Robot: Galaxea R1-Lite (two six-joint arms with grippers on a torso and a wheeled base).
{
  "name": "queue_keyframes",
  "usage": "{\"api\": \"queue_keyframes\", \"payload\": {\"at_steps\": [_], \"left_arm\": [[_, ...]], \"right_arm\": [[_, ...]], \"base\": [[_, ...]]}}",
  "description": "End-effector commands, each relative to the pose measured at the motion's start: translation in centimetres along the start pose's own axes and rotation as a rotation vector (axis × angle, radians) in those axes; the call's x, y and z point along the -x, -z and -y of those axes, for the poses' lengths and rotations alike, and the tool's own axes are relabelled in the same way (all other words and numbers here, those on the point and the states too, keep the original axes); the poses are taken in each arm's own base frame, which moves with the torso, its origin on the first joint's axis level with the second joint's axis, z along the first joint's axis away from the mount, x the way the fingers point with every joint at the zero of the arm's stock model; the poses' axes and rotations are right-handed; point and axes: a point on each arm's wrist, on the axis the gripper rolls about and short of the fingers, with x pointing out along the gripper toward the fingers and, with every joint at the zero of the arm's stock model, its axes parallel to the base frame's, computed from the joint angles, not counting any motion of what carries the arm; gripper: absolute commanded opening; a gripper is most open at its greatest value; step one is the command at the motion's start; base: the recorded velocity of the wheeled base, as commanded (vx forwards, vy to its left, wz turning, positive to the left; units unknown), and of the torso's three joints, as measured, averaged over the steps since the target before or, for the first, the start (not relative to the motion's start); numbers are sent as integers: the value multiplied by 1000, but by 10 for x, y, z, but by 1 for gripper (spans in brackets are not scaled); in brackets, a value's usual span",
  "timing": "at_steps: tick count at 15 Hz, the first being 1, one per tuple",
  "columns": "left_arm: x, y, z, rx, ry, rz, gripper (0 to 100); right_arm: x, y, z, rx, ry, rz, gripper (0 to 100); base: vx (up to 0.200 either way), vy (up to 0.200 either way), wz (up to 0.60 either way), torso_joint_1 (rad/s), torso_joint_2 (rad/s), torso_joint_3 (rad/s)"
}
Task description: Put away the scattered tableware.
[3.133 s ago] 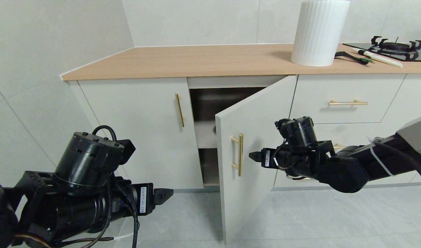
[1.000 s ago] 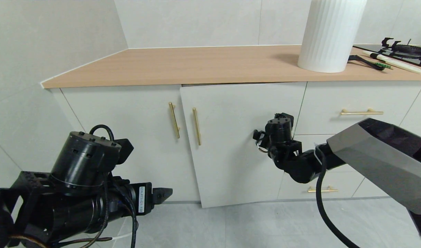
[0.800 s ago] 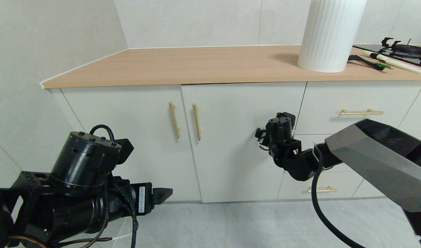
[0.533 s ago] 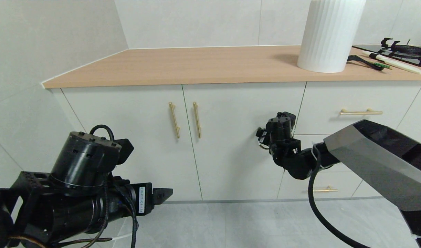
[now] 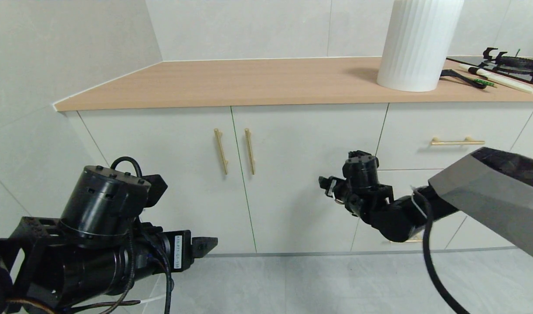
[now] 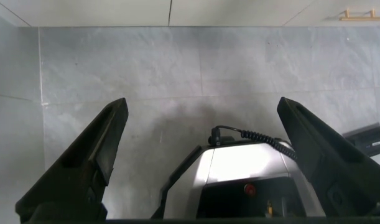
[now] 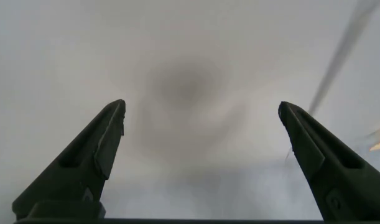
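Observation:
Scattered utensils lie at the counter's far right: a black spoon (image 5: 463, 79), a green-handled piece (image 5: 483, 81) and a long white utensil (image 5: 498, 80), all beside a tall white ribbed container (image 5: 416, 43). The two-door cupboard (image 5: 301, 174) under the counter is closed, its gold handles (image 5: 249, 151) side by side. My right gripper (image 5: 325, 185) hovers just in front of the right door, open and holding nothing; in the right wrist view the right gripper (image 7: 202, 155) faces the plain door panel (image 7: 190, 68). My left gripper (image 5: 206, 244) hangs low at the left, and the left wrist view shows the left gripper (image 6: 202, 162) open above the floor.
A wooden countertop (image 5: 231, 80) runs along the tiled wall. A black stove burner (image 5: 514, 61) sits at the far right. Drawers with gold handles (image 5: 457, 141) are right of the cupboard. Grey floor tiles (image 5: 318, 283) lie in front.
The right cupboard door has swung from open to fully shut with my right gripper against it. That gripper has since drawn back a little and dropped lower. The left arm barely moved.

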Motion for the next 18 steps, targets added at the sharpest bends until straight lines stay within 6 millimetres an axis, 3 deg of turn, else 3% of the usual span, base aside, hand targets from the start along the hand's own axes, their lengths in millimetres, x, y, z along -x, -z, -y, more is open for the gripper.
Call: {"api": "queue_keyframes", "payload": {"at_steps": [1, 4, 7, 10, 11, 14, 18], "left_arm": [[0, 0, 0, 0, 1, 1, 100], [6, -2, 0, 6, 12, 23, 100], [28, -8, -4, 16, 47, 96, 100], [62, -13, -16, -9, 78, 217, 100], [84, -11, -22, -31, 98, 289, 100], [139, 6, -49, -49, 110, 491, 100], [192, 62, -88, -152, -23, 756, 100]], "right_arm": [[76, -22, 1, 15, -269, -133, 100], [101, -36, 5, 89, -266, -85, 100], [154, -68, 15, 142, -249, 46, 100], [198, -91, 36, 206, -165, 144, 100], [221, -94, 45, 214, -115, 188, 100], [279, -88, 75, 253, -41, 290, 100], [350, -69, 123, 283, 96, 390, 100]], "base": [[0, 0, 0, 0, 0, 0], [0, 0, 0, 0, 0, 0], [0, 0, 0, 0, 0, 0], [0, 0, 0, 0, 0, 0], [0, 0, 0, 0, 0, 0], [0, 0, 0, 0, 0, 0], [0, 0, 0, 0, 0, 0]]}}
